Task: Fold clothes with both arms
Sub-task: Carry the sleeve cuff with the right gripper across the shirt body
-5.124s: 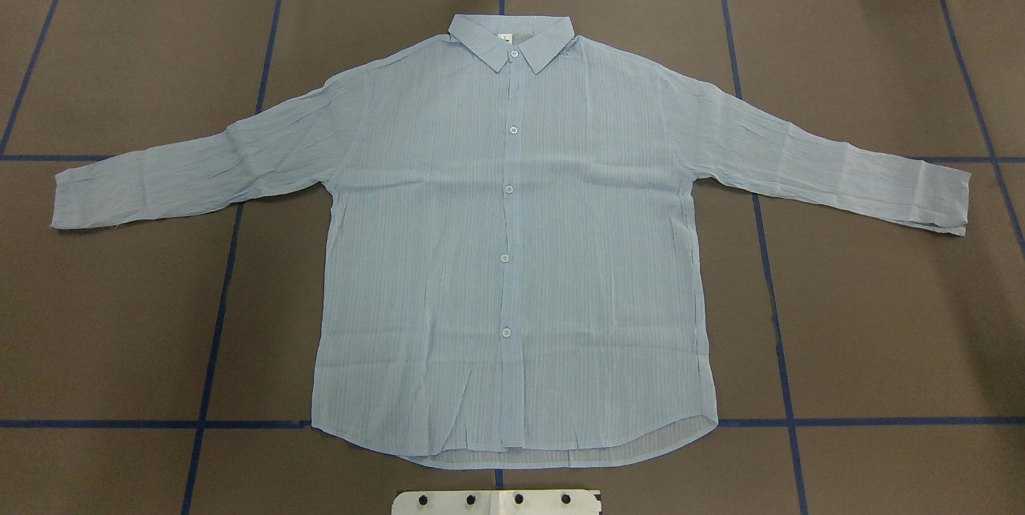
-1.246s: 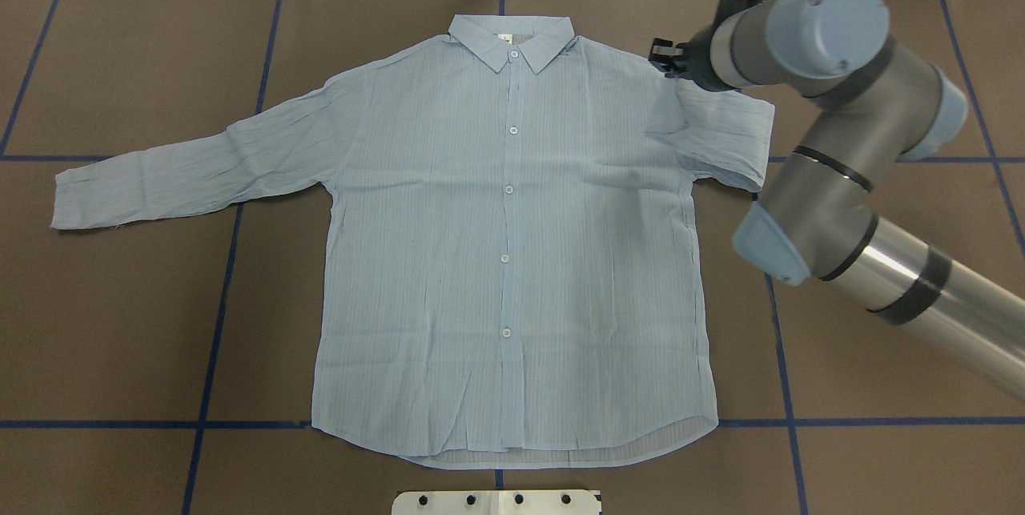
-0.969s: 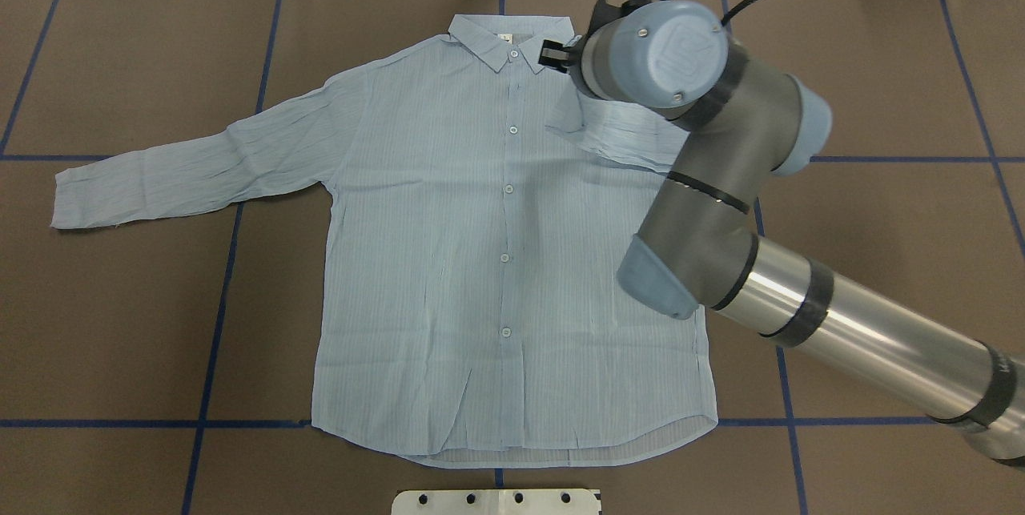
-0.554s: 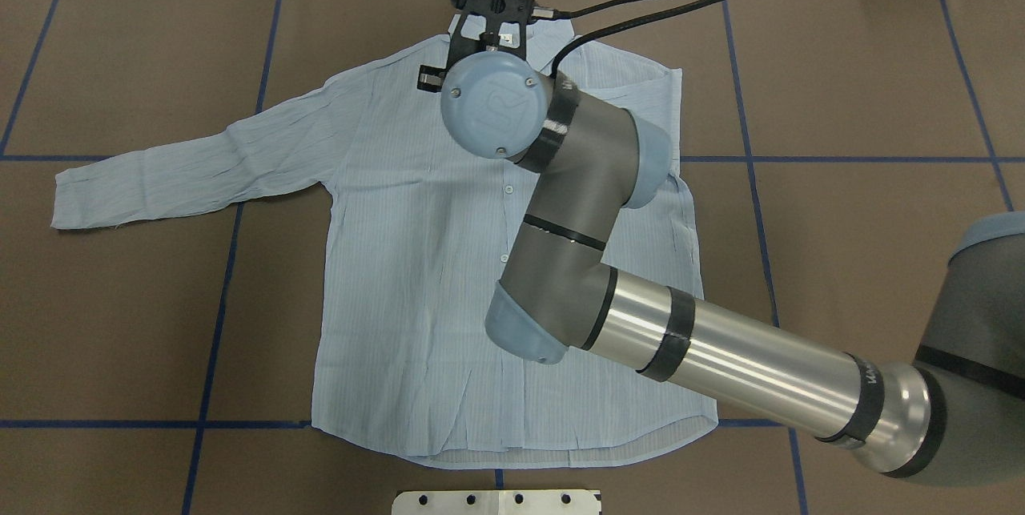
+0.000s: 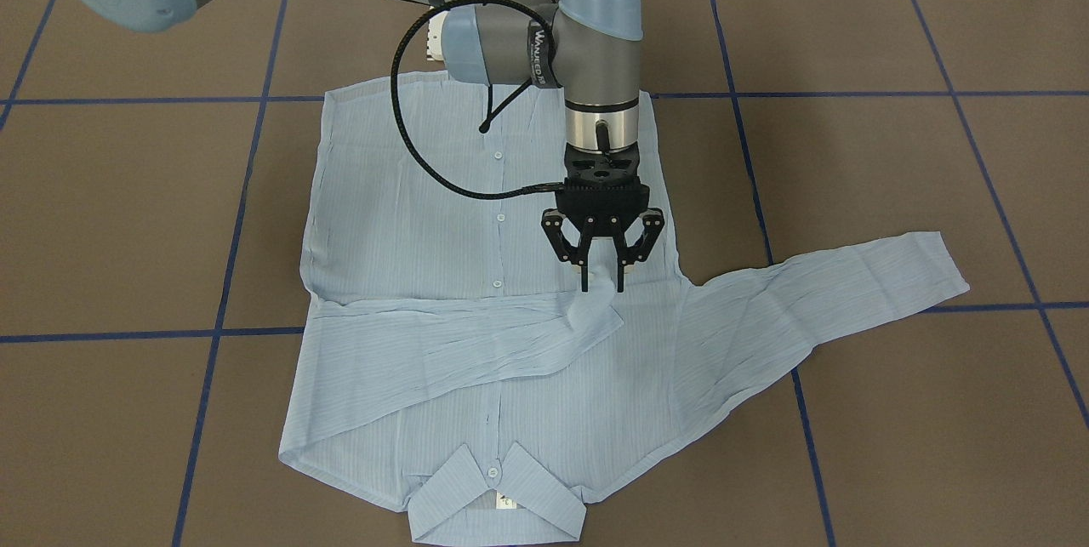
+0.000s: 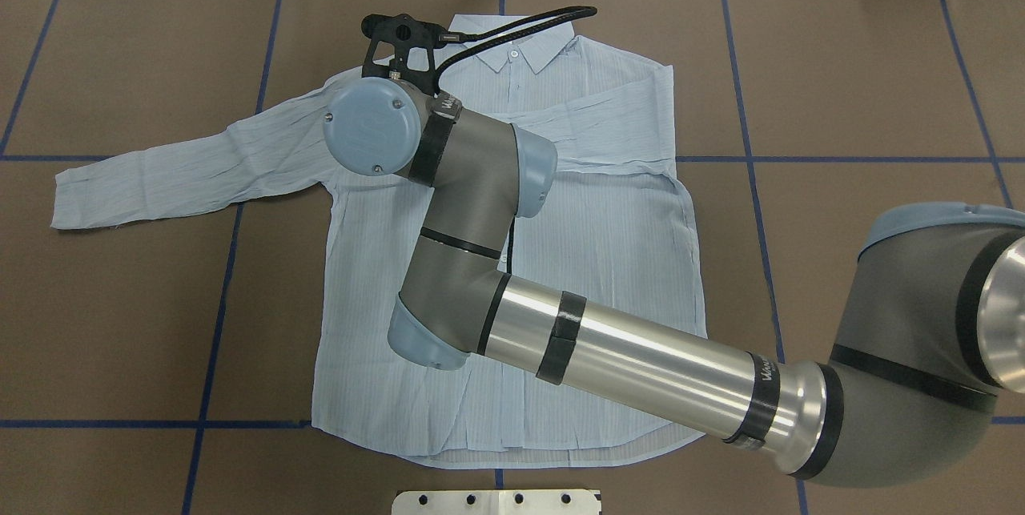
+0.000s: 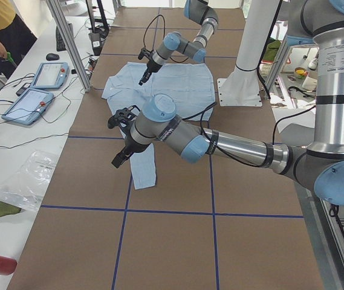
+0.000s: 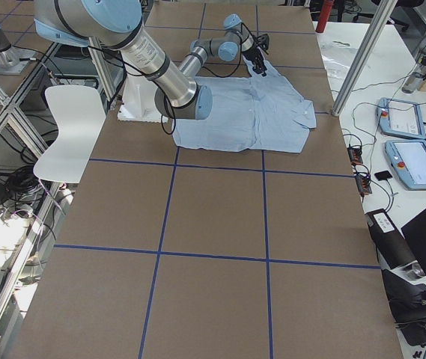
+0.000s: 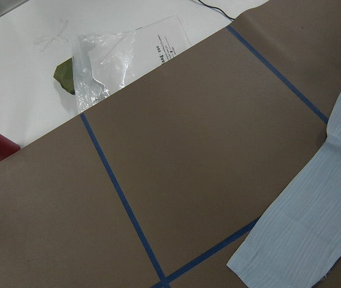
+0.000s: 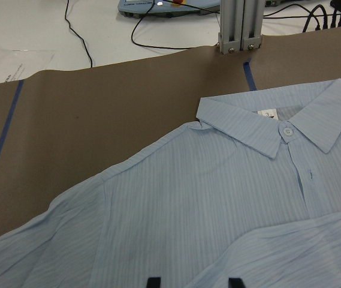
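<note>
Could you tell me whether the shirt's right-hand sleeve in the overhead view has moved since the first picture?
Yes. The sleeve, once spread rightward across the table, now lies folded leftward over the shirt chest, its cuff just released by the right pincer.

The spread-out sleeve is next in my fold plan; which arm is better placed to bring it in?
Left. The left gripper hangs right by that sleeve's cuff; the right gripper is over the shirt, letting go of the other sleeve.
</note>
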